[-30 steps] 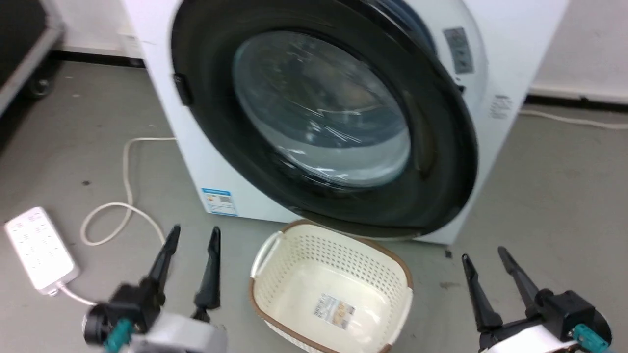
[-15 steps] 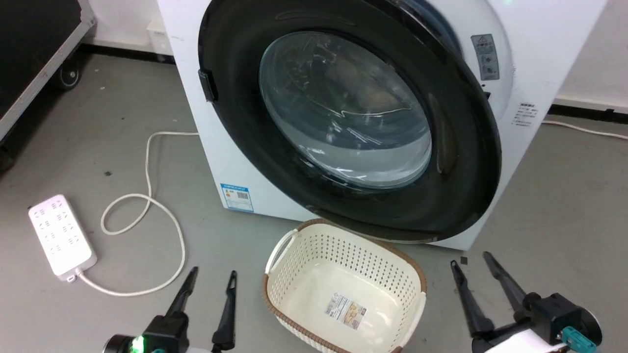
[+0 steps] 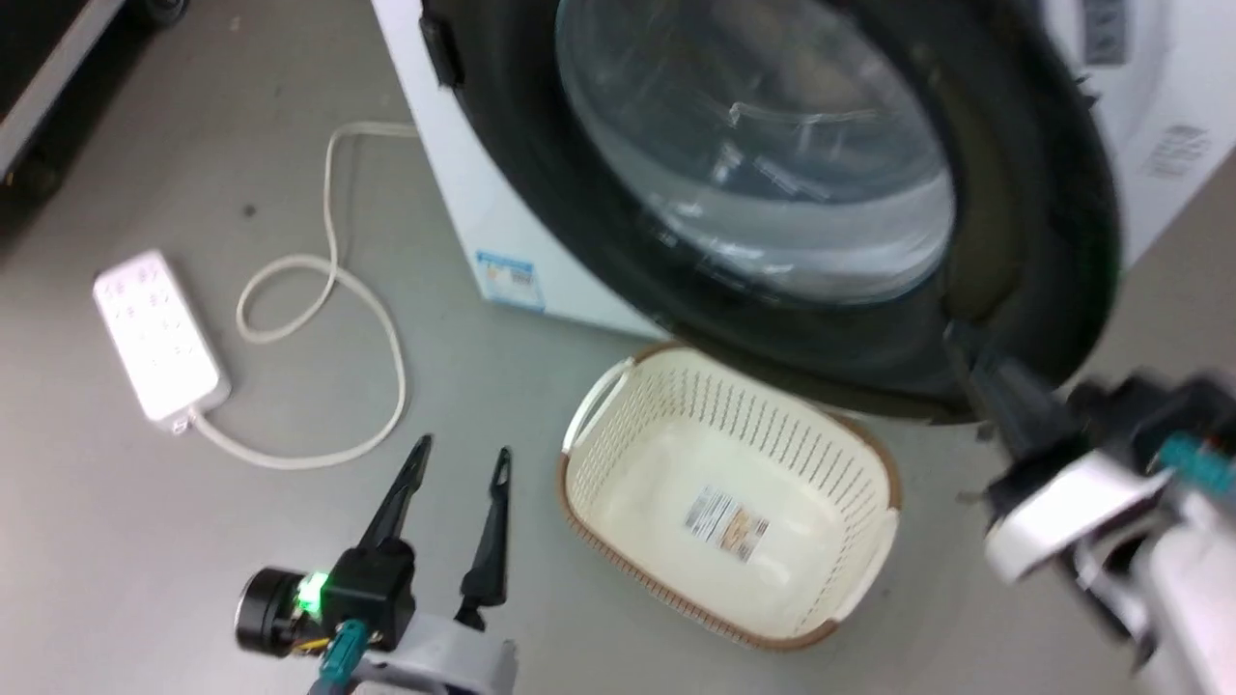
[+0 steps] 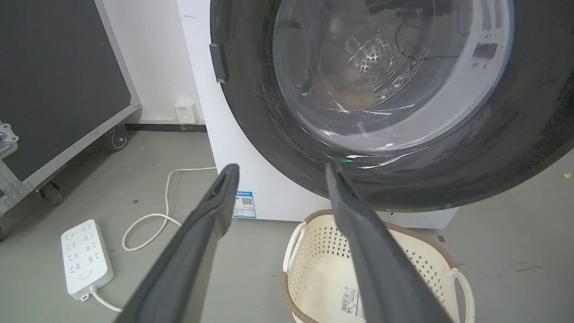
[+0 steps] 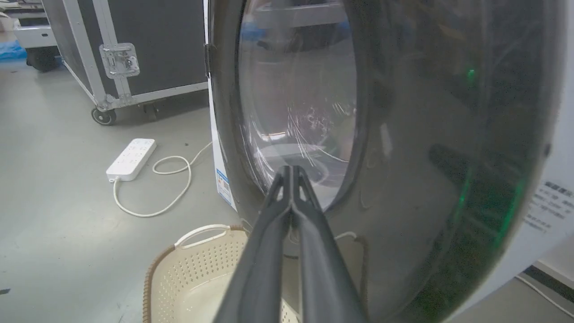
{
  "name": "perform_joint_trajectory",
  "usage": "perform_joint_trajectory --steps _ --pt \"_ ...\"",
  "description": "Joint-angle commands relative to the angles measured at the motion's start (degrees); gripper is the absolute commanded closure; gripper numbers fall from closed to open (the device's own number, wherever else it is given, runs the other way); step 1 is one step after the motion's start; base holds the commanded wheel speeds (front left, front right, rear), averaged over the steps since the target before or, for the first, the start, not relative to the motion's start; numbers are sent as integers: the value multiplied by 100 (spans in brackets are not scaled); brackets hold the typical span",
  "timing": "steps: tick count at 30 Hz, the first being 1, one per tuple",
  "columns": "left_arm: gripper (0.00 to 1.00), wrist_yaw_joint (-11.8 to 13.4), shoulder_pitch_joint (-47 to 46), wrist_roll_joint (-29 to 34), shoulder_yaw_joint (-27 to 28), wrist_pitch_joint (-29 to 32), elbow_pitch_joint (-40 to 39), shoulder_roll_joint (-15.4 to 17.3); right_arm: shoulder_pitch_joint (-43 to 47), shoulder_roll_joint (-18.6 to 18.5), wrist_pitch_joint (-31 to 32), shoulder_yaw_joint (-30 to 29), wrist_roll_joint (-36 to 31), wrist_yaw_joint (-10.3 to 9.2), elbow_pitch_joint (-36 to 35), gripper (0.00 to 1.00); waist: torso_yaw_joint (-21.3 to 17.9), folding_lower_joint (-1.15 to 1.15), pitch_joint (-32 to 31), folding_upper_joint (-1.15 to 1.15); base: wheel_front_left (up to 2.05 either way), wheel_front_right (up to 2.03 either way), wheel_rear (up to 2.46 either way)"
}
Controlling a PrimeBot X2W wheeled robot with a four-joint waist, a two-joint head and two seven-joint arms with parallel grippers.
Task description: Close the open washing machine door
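Closest in: the right gripper has its two long dark fingers pressed flat together, tip to tip, with nothing pinched between them. The left gripper is the opposite, fingers spread wide with just air in the gap, hanging over the grey floor.

Just to the right of the left fingers, and down-left of the right ones, there's a cream perforated laundry basket with a brown rim. It sits upright on the floor and has a paper label on its bottom.

Right past the closed right fingertips is the washing machine door, with a big glossy black rim and bulging clear glass in the middle. In the right wrist view the tips line up with its lower part, about where glass meets rim. The head view is motion-blurred there, so I can't tell if they actually touch it. The door stands swung out at an angle from the white washer, not flush with it, and its bottom edge overhangs the far side of the basket. In the left wrist view the door is up ahead of the spread fingers, and the steel drum shows through the glass.

Off to the left of the left fingers a white power strip lies flat, its pale cable looping over to the washer. Farthest back, beyond the strip, is a black flight case with metal edging and casters.
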Motion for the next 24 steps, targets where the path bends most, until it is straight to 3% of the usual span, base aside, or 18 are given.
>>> perform_joint_trajectory --steps 1,6,12,24 --pt "0 -29 -108 35 -24 -25 -30 -38 -215 -159 45 58 88 5 48 100 187 -1 317 0 0 0 0" --pt "0 -21 -324 70 -83 -25 -71 -113 -1018 -705 274 141 559 5 430 100 341 -1 681 0 0 0 0" --pt "0 10 -487 84 -146 -25 -94 -174 -1835 -1003 459 -92 805 5 1084 100 453 -1 977 0 0 0 0" --pt "0 32 -710 97 -155 -25 -58 -219 -3224 -731 554 -924 766 5 2517 100 428 -1 1208 0 0 0 0"
